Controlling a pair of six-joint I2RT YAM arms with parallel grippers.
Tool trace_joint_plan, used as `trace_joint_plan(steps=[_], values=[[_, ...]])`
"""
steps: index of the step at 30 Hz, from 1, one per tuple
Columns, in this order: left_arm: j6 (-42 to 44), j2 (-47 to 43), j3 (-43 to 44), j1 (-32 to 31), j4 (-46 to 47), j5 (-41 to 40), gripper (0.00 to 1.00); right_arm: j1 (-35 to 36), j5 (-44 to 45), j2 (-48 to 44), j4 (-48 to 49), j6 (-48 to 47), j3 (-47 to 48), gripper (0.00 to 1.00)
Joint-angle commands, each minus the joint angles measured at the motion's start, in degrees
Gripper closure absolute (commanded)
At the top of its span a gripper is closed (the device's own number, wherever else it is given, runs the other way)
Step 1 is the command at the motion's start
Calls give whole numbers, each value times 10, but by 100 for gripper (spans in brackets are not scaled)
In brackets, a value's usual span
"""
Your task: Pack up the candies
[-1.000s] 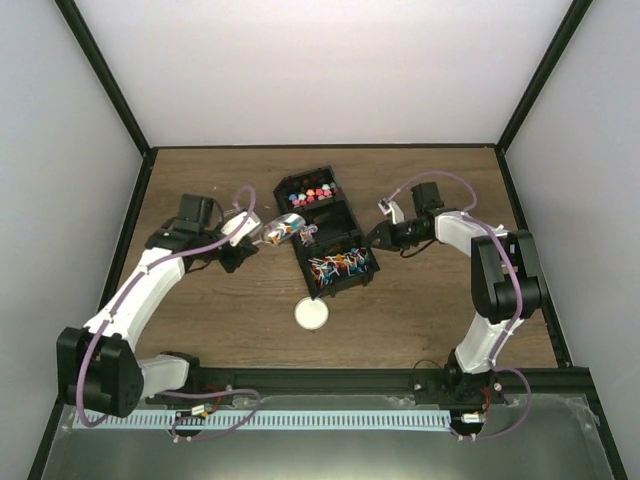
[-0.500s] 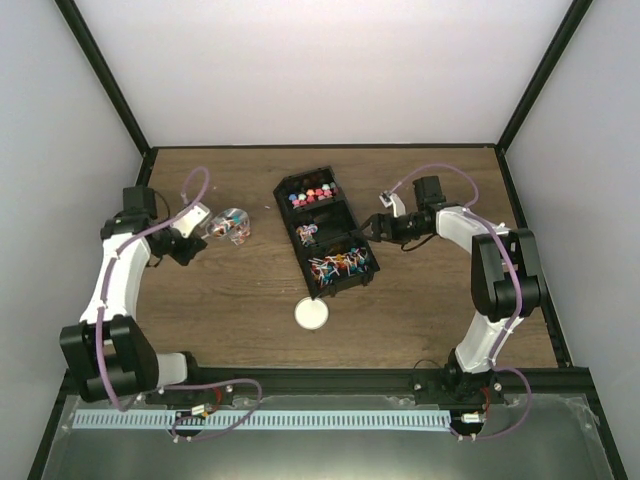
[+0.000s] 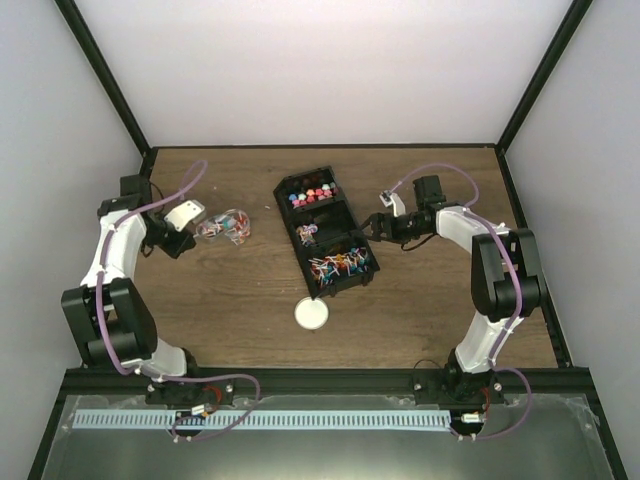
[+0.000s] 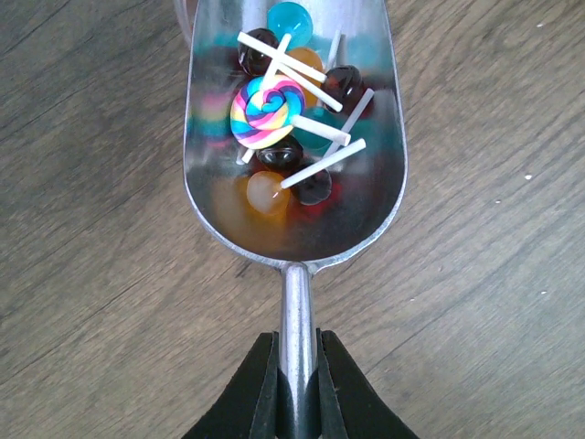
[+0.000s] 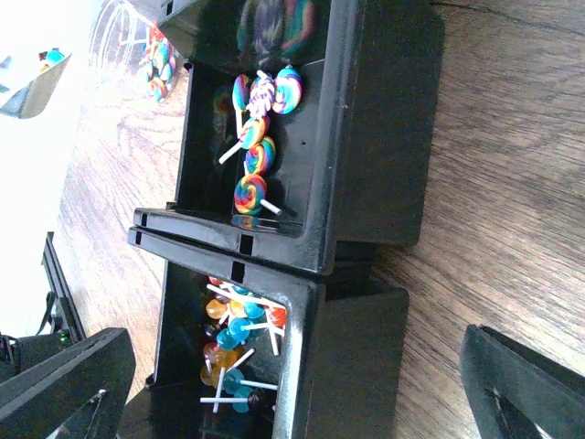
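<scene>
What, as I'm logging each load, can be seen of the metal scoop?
The metal scoop is shiny silver: an open-fronted bowl with a rounded back and a thin rod handle that the left gripper clamps between black jaws. It lies about level over the wood table, left of the black tray; it is held clear of the table. Its bowl holds small lollipops with white sticks: one rainbow swirl, others orange, blue and dark.

Scoop (image 4: pixel 370 215): bare metal, polished, mirror-like, picks up the colours inside it. Candies (image 4: pixel 265 113): glossy, hard-looking heads, some translucent; sticks matt white. Table (image 4: pixel 101 302): wood grain, matt, faintly textured. Tray (image 5: pixel 370 137): black plastic, smooth, slight sheen.
</scene>
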Motion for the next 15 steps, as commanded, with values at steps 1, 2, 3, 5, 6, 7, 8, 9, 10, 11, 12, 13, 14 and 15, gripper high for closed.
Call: trace_joint_plan(steps=[1,2,3,5,6,7,8,9,10,11,12,13,14,15], values=[[6,26,39,1,-19,-16,96,-2,-3,-5,1,-1,26,0],[6,32,43,0,-21,-19,96,-2,-4,-4,2,-1,26,0],[6,34,47,0,-23,-23,96,-2,-4,-4,3,0,25,0],[7,39,53,-1,-24,-28,96,-3,-5,-2,5,2,24,0],[10,40,56,-3,-27,-28,96,-3,-6,-1,5,2,23,0],[13,41,59,-4,-31,-28,96,-3,-6,-1,6,2,23,0],[16,41,59,-6,-32,-29,96,-3,-6,1,6,3,23,0],[19,40,59,-9,-33,-31,96,-3,-6,2,6,3,23,0],[20,40,58,-11,-33,-34,96,-3,-7,3,7,4,23,0],[20,40,59,-13,-33,-37,96,-3,-8,5,8,5,24,0],[20,42,60,-14,-33,-40,96,-2,-8,5,9,6,23,0],[22,44,61,-15,-34,-44,96,-3,-9,6,9,7,24,0],[21,45,62,-16,-34,-49,96,-3,-9,8,9,7,24,0],[21,47,62,-18,-33,-53,96,-3,-10,9,9,7,24,0]])
